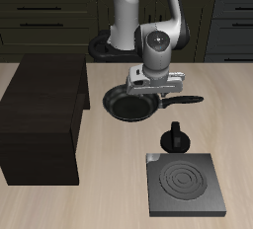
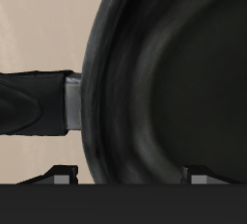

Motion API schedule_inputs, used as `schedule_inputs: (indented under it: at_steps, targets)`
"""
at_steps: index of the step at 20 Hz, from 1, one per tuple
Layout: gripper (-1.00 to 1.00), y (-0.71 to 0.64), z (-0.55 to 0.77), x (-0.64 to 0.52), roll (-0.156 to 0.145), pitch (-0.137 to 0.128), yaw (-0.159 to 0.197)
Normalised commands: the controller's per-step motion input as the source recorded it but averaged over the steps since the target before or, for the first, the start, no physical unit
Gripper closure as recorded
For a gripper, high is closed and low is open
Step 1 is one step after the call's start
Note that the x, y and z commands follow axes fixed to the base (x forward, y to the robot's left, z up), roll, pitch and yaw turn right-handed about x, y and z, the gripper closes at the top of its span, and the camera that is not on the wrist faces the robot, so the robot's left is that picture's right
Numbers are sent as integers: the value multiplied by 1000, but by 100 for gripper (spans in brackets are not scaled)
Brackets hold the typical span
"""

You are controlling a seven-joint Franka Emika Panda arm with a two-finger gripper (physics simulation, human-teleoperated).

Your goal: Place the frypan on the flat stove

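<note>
I cannot tell whether the two-finger gripper [image 1: 150,87] grasps anything; it hangs just over the round shallow black frypan [image 1: 130,104], which sits on the table behind the flat dark-grey square stove [image 1: 185,185]. Grasping, carrying and setting down seem left.

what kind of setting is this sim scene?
Most likely a kitchen, rendered in simulation. A flat stove with ring burner marks sits on a wooden table, a black frypan lies farther back below the gripper, and dark cabinets with drawers line the back.
</note>
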Motion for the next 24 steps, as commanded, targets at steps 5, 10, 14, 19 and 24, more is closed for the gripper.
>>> schedule_inputs:
  at_steps: [5,10,14,19,24]
  targets:
    - [100,-103,207,-83,-16,-46,8]
    - [100,-78,201,11,-32,-37,46]
    - [100,-27,275,50,-24,-46,53]
    - [100,-25,346,48,4,-40,4]
    - [100,-10,392,65,-7,-55,15]
